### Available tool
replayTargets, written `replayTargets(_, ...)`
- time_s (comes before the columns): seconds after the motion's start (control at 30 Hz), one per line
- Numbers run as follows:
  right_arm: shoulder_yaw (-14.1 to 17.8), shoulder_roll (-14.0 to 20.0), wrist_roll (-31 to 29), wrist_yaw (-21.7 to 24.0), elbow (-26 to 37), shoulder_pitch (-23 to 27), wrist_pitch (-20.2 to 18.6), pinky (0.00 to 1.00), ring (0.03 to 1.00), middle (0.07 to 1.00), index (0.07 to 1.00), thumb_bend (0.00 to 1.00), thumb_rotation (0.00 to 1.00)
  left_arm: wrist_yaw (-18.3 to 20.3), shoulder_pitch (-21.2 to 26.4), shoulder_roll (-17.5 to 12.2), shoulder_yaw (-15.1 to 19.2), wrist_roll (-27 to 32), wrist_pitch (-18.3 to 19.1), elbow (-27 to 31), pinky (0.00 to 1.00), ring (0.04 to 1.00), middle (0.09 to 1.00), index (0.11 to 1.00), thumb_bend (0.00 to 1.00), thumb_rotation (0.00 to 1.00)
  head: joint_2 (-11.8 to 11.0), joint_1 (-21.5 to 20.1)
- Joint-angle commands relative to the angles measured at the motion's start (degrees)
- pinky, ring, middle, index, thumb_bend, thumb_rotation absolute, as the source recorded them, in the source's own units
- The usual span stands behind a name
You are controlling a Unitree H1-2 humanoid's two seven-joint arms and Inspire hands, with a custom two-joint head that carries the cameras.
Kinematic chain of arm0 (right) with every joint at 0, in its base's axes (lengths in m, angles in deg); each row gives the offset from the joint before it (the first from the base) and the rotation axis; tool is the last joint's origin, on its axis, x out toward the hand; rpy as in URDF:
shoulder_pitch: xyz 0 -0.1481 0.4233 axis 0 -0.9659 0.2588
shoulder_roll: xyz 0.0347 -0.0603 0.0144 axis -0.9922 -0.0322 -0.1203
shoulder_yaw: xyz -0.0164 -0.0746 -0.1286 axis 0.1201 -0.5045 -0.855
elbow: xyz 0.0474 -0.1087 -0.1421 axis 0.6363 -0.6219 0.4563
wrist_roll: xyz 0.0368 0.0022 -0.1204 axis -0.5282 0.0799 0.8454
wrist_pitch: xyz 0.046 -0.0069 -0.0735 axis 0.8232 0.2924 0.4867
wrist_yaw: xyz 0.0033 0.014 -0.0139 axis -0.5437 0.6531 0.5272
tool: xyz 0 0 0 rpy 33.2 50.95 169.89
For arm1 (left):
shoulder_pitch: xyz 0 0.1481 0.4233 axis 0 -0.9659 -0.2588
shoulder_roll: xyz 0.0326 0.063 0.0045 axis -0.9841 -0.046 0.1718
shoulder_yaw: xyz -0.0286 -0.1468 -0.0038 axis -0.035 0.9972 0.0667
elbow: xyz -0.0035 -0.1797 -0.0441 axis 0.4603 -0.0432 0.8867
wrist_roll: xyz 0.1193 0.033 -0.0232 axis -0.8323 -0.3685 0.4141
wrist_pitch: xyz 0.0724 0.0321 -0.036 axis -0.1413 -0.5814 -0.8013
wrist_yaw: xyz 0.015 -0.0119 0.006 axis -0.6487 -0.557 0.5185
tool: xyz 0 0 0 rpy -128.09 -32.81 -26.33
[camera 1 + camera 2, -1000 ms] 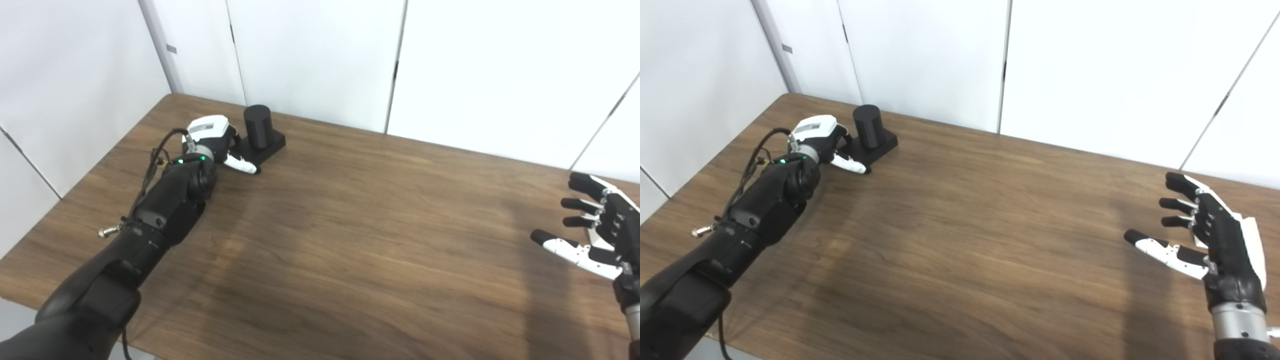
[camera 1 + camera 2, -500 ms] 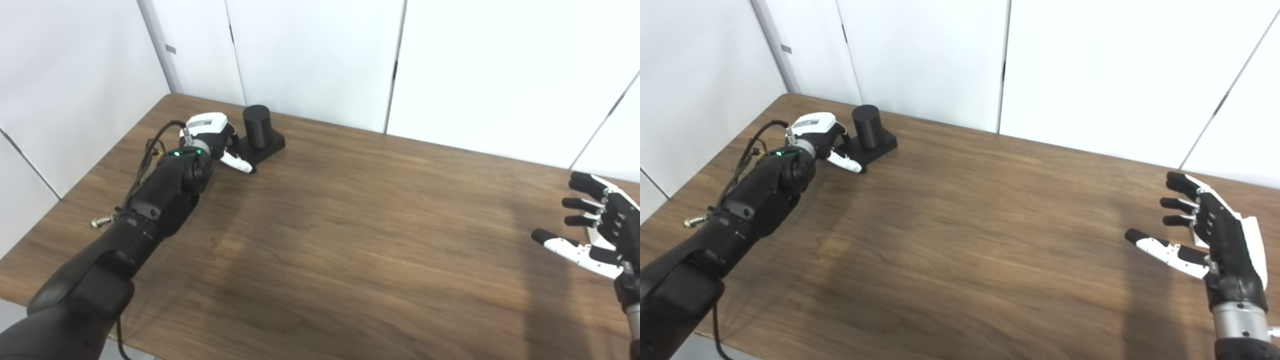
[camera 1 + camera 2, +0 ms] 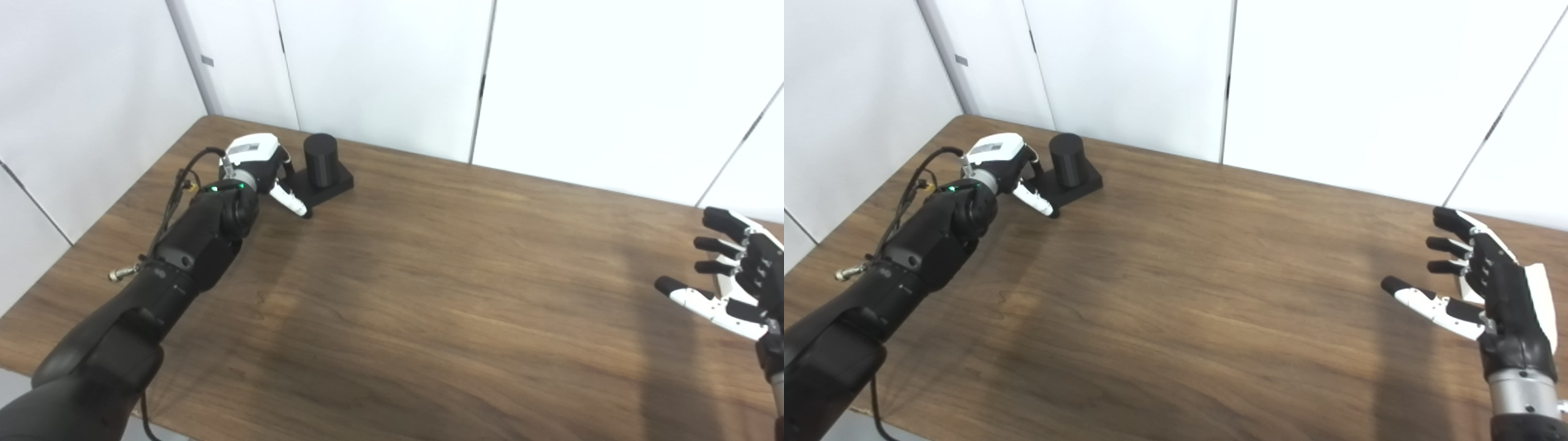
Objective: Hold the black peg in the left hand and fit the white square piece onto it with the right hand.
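The black peg [image 3: 320, 159], a short cylinder upright on a square black base, stands at the table's far left. My left hand [image 3: 257, 160] is right beside the base on its left. Its white thumb [image 3: 291, 201] is stretched out along the base's near edge, and its fingers are hidden behind the hand. My right hand [image 3: 1488, 288] hovers open, fingers spread, at the table's right edge and holds nothing. A small white patch [image 3: 1467, 286] shows behind its fingers. I cannot tell whether it is the white square piece.
The brown wooden table [image 3: 429, 275] runs between the two hands. White wall panels [image 3: 380, 61] close it in at the back and on the left. A black cable [image 3: 184, 184] loops off my left forearm.
My left hand has reached a little farther along the peg's base, and its thumb has swung down. The peg has shifted slightly to the right. The right hand has barely moved.
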Motion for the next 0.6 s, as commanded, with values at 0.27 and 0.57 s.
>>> replayTargets(0.27, 0.6, 0.7, 0.5, -0.5, 2.2, 1.7, -0.2, 0.63, 0.747, 0.819, 0.789, 0.61, 0.00, -1.4, 0.6, -0.5, -0.2, 1.4, -3.7, 0.1, 0.80, 0.916, 0.871, 0.489, 0.52, 0.06, 0.2, -0.1)
replayTargets(0.57, 0.8, 0.8, 0.0, -0.4, 2.2, 2.0, -0.5, 0.64, 0.750, 0.818, 0.791, 0.61, 0.00, 0.0, -0.2, -0.4, -1.5, 3.7, -11.6, 0.9, 0.80, 0.923, 0.885, 0.490, 0.52, 0.07, 0.3, -0.8)
